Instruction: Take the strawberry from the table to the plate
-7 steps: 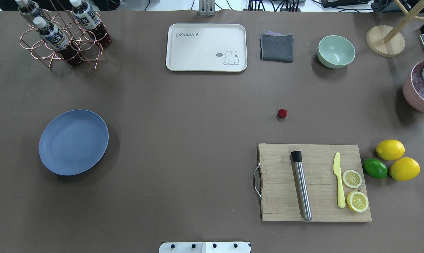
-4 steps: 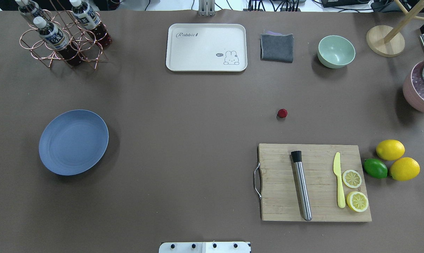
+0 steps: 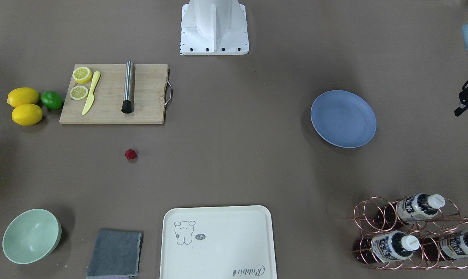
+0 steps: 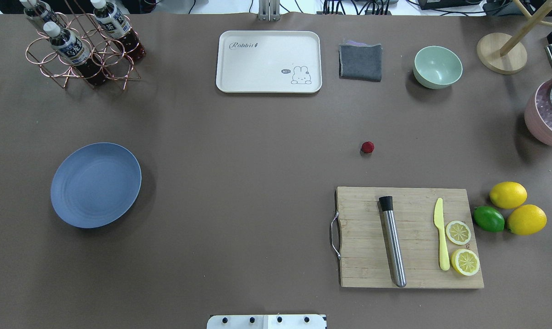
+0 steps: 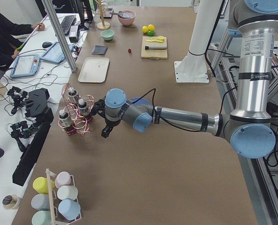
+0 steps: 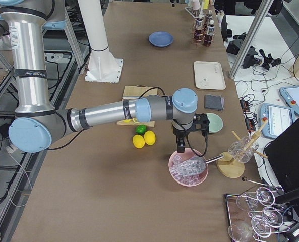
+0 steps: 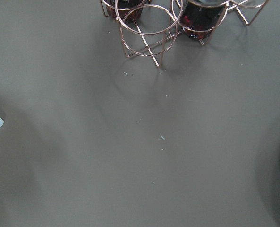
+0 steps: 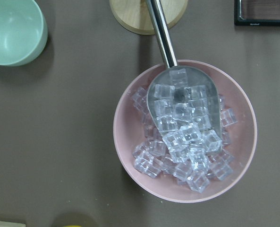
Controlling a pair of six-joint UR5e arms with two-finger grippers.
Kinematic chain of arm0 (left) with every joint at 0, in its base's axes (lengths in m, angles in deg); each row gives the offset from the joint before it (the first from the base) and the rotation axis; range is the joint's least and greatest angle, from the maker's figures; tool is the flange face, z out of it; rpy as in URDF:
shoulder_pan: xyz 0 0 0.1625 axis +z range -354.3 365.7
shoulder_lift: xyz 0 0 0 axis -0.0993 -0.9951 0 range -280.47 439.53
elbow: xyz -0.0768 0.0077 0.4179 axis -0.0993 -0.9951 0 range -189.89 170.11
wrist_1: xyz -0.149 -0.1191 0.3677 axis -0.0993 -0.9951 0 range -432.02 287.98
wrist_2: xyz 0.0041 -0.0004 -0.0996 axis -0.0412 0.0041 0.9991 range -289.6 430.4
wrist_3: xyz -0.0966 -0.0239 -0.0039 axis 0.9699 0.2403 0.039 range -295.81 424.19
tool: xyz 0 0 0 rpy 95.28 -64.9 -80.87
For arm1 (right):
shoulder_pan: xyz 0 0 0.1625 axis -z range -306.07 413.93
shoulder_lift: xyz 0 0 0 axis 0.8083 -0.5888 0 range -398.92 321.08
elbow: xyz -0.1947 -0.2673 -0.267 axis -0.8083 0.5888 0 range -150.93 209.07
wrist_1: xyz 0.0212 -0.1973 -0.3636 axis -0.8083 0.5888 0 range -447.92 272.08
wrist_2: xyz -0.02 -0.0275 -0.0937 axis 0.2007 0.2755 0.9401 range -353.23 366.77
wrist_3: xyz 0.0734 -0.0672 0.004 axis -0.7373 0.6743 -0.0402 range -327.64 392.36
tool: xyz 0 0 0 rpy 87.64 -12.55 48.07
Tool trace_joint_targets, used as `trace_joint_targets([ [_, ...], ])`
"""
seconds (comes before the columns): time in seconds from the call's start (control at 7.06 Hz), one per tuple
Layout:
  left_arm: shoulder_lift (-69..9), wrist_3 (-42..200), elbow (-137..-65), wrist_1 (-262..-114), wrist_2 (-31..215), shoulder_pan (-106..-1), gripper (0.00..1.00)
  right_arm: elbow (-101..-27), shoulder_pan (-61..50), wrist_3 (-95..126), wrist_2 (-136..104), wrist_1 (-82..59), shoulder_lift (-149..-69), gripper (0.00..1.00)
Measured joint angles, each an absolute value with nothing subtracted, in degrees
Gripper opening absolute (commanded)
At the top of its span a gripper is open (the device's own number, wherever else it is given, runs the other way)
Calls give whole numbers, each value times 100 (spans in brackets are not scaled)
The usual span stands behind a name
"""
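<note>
Nearest the robot's base, the cutting board [image 4: 362,237] lies on the right half of the counter [image 4: 239,183]. Just beyond its far edge, not touching it, the strawberry [image 4: 367,146] sits alone on bare counter. The plate [image 4: 96,184] is well apart on the left half, with nothing on it. Farther off, the right arm [image 6: 114,113] hangs over the pink ice bowl [image 8: 122,137], and the left arm [image 5: 176,117] is near the bottle rack [image 5: 78,119]. Only the side views catch the left jaws and right jaws, and both are spread wide open. Nothing is picked yet. The berry is tiny and roundish. An off-centre pinch would probably squirt it away or roll it toward the board, and a weak hold could slip on the long carry to the plate.
</note>
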State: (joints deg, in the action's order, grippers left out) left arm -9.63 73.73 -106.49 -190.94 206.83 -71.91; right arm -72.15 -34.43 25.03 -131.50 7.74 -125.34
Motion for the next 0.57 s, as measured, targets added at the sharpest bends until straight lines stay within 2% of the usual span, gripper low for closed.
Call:
trace_joint_targets([
  [0.57,-639,10716,-10457,-21411,19663,-5236,98,-7605,-2760,1483,-13147,721,-12444,100],
])
